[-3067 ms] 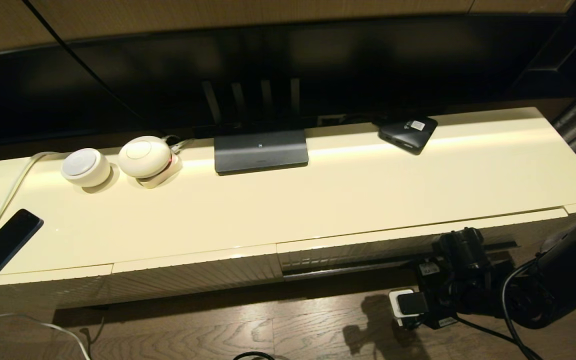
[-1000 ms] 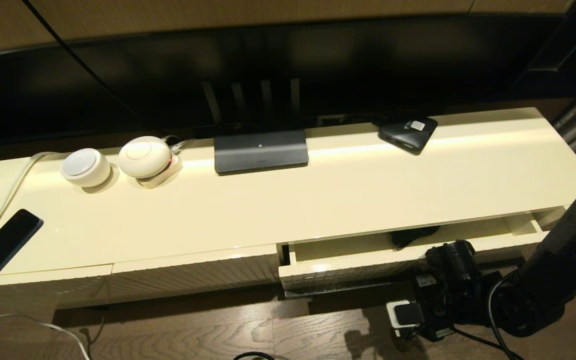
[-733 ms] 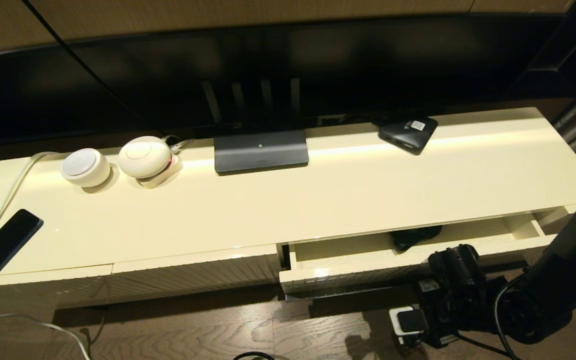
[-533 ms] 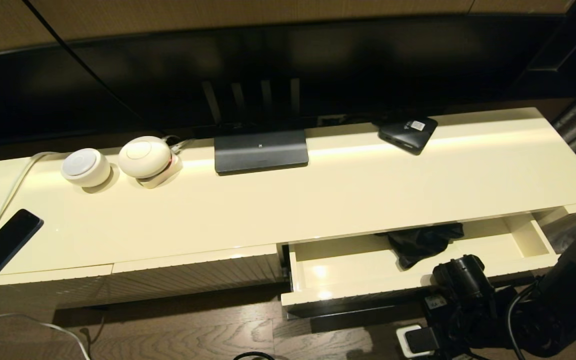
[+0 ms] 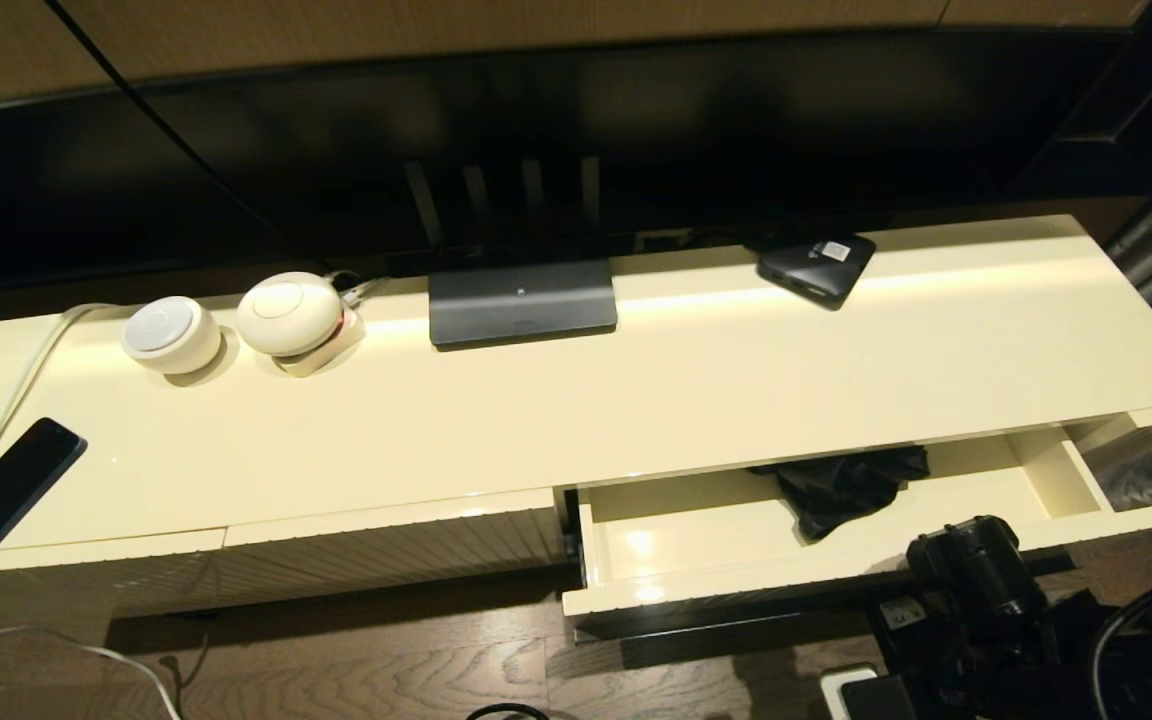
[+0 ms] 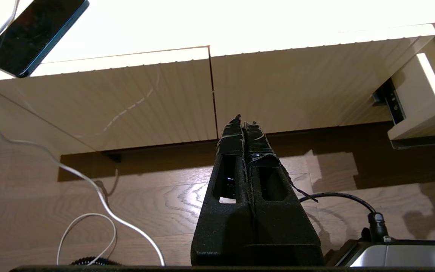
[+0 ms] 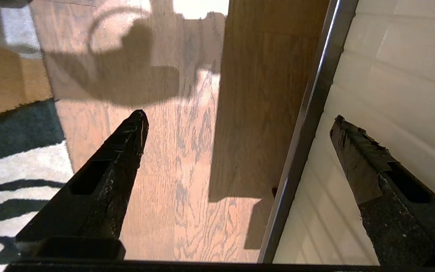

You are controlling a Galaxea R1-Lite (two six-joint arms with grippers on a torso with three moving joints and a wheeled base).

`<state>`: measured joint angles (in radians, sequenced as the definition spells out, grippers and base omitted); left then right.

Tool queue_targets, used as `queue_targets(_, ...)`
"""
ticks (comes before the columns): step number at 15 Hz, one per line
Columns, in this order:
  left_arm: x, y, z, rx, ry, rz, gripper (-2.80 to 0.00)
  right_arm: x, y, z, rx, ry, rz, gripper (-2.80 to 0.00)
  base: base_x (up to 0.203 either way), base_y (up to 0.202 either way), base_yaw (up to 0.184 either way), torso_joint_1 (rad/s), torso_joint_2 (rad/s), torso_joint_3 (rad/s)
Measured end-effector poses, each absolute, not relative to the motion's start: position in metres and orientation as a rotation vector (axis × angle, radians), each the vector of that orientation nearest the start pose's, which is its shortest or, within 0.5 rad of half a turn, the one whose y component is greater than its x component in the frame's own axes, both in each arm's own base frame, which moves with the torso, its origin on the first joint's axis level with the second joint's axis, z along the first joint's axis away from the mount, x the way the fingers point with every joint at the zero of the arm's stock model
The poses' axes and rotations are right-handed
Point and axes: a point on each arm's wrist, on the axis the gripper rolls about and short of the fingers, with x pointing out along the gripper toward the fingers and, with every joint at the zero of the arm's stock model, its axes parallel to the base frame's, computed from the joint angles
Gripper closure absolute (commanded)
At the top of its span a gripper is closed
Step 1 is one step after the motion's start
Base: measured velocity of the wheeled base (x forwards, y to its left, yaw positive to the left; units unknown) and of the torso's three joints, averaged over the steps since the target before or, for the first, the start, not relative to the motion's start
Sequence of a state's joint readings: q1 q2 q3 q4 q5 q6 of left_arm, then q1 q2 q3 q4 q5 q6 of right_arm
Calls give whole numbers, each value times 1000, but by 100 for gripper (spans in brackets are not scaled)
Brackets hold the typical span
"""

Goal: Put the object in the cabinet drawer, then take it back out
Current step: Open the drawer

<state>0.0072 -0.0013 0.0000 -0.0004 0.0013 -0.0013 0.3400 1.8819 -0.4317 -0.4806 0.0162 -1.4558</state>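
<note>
A black compact umbrella with loose, glossy fabric folds (image 5: 851, 485) lies crumpled inside the wide, shallow, glossy cream cabinet drawer (image 5: 696, 585), toward its back wall and right of centre, partly tucked under the overhanging cream cabinet top (image 5: 576, 400). The drawer stands pulled well out over the brown wood-grain floor (image 5: 416, 670), its left half bare and its inner walls all in view. The right gripper (image 7: 236, 124), fingers spread wide and empty, hangs low beside the drawer's ribbed front and dark lower strip, one fingertip (image 7: 344, 130) before the cream face, the other over the floor. The left gripper (image 6: 244, 124), fingers pressed together, is parked facing the closed ribbed cream front panels (image 6: 134, 102). A second ago the drawer was already open this wide and just as much of the umbrella showed.
</note>
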Motion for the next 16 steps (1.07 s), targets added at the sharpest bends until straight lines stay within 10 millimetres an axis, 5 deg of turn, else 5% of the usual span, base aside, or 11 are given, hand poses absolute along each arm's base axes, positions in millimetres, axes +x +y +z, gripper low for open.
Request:
queue_targets(9, -23, 0, 76, -1, -2, 9, 0, 178, 63, 72, -1465, 571, 992, -280, 0, 0, 0, 0, 0, 0)
queue_targets(10, -23, 0, 76, -1, -3, 9, 0, 170, 60, 78, -1464, 575, 992, 0, 0, 0, 0, 0, 0, 0)
queue_targets(16, -23, 0, 76, -1, -2, 9, 0, 113, 37, 105, -1414, 629, 965, 0, 0, 0, 0, 0, 0, 0)
